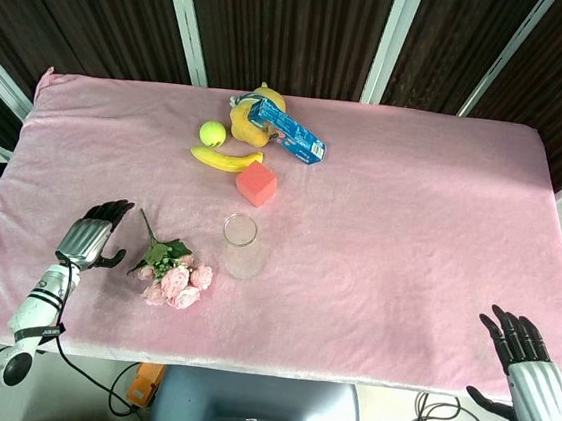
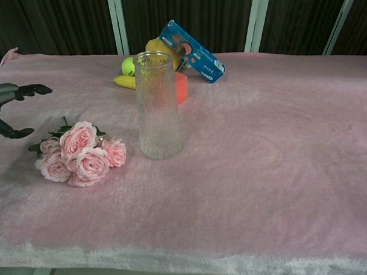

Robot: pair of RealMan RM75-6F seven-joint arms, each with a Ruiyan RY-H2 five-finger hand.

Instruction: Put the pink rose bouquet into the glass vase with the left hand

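Note:
The pink rose bouquet (image 1: 173,278) (image 2: 79,154) lies flat on the pink cloth near the front left, blooms toward the table edge and its thin green stem pointing back. A clear glass vase (image 1: 241,246) (image 2: 158,106) stands upright just to the right of it. My left hand (image 1: 91,234) (image 2: 11,110) hovers open a short way left of the bouquet, fingers spread, touching nothing. My right hand (image 1: 526,365) is open at the front right corner, far from both; the chest view does not show it.
At the back centre sit a tennis ball (image 1: 212,134), a banana (image 1: 226,159), a red-orange cube (image 1: 256,183), a yellow toy (image 1: 252,119) and a blue box (image 1: 287,133) leaning on it. The pink table cloth (image 1: 410,224) covers the whole top.

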